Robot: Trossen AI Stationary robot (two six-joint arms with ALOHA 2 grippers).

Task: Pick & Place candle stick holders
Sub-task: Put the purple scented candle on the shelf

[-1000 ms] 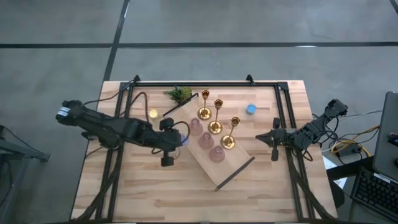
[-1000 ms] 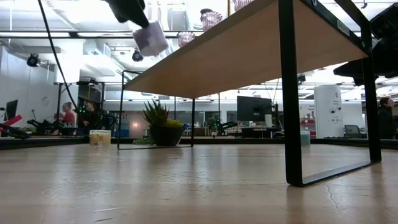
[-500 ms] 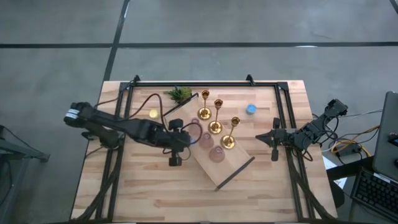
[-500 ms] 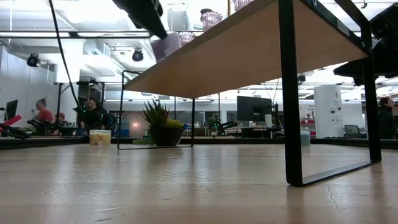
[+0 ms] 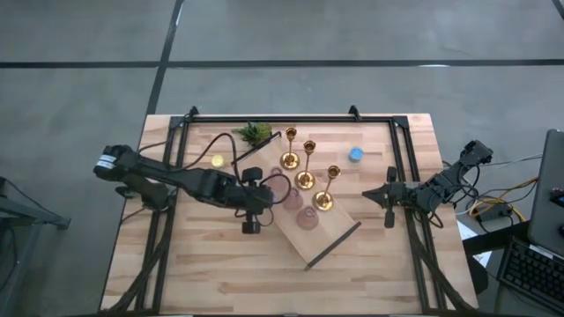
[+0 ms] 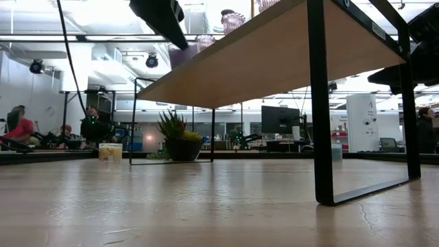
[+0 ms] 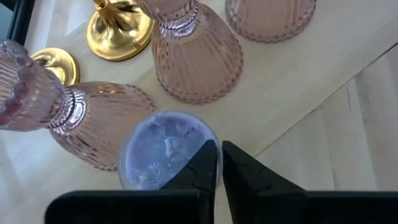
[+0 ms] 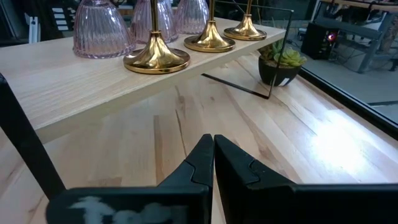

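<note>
Three gold candlesticks (image 5: 305, 180) and three pink glass cups (image 5: 292, 199) stand on a raised wooden shelf (image 5: 328, 236) that lies slantwise on the table. The left wrist view shows the cups (image 7: 198, 56) and the gold bases (image 7: 118, 28) close up. My left gripper (image 5: 262, 195) is over the shelf's left end, beside the nearest pink cup (image 7: 93, 127), and is just starting to open on a purple tealight disc (image 7: 163, 149). My right gripper (image 5: 388, 204) is shut and empty by the table's right side, near the shelf's right end (image 8: 93, 81). My left gripper is starting to let go of the purple tealight disc, one side of its rim (image 7: 198, 144) still between the two fingers (image 7: 205, 163). The disc stands, open side up, on the shelf top and against the nearest pink cup's side. Whether it touches that cup, I cannot tell.
A yellow tealight (image 5: 217, 161), a blue tealight (image 5: 355, 155) and a green potted plant lie on the table's far part. A black metal frame (image 5: 291, 118) runs around the table's far side. The shelf's black legs (image 6: 321, 103) stand on the tabletop.
My left gripper has carried the purple tealight toward the table's right edge and a little down, from beside the shelf to over its left end by the pink cups. It has just begun to open on the disc.
</note>
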